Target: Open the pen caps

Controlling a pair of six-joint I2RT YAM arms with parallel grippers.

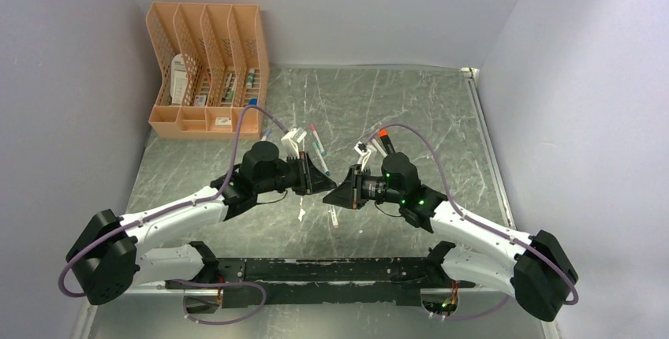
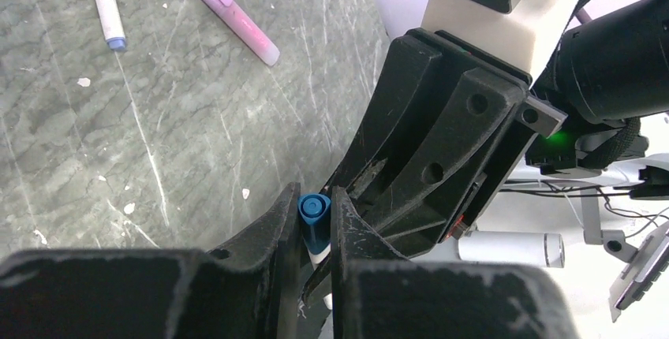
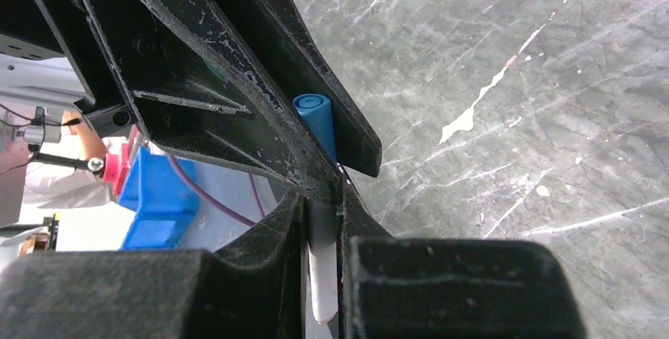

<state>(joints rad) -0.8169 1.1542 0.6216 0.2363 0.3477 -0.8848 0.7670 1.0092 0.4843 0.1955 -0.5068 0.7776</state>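
A pen with a blue pen cap [image 2: 315, 217] hangs above the table between both grippers. My left gripper [image 2: 315, 206] is shut on the blue cap, and a bit of white barrel [image 2: 319, 255] shows just below it. In the right wrist view my right gripper [image 3: 322, 206] is shut on the white barrel [image 3: 322, 268]. There the blue cap [image 3: 317, 122] pokes out past the left gripper's fingers [image 3: 237, 79], which hide the joint between cap and barrel. From above, the left gripper [image 1: 322, 180] and right gripper [image 1: 341, 189] meet tip to tip at mid-table.
A pink highlighter [image 2: 229, 12] and a white pen with a blue tip [image 2: 105, 4] lie on the marbled table. More pens lie behind the grippers [image 1: 318, 148], one orange-capped [image 1: 384, 138]. An orange desk organizer [image 1: 207, 71] stands at the back left. Walls close in on both sides.
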